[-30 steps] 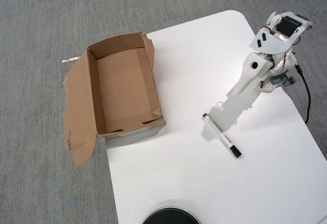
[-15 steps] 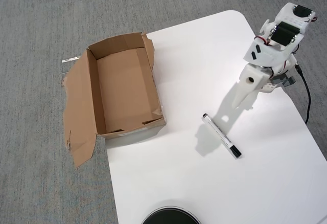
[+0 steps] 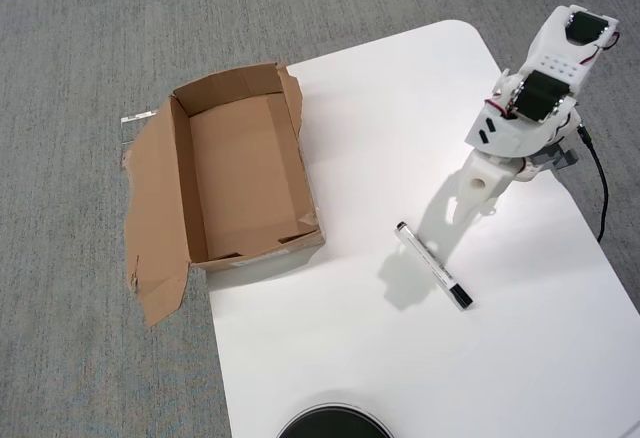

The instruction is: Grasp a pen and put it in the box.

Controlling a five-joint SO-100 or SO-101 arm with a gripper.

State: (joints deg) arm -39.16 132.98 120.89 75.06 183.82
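White pen (image 3: 433, 265) lying free mid-table, slanted, well apart from box (image 3: 245, 178) overhanging the left edge. Jaws (image 3: 458, 204) above the pen; opening impossible to tell. Risk: off-centre descent rolling the round barrel away.

A white round-cornered table (image 3: 380, 358) is seen from above on grey carpet (image 3: 100, 38), lit evenly, with a dark round object (image 3: 333, 424) cut off at the bottom edge.

Brown box (image 3: 240, 173), white black-capped pen (image 3: 433, 265), white table (image 3: 400, 338), grey carpet (image 3: 80, 38)
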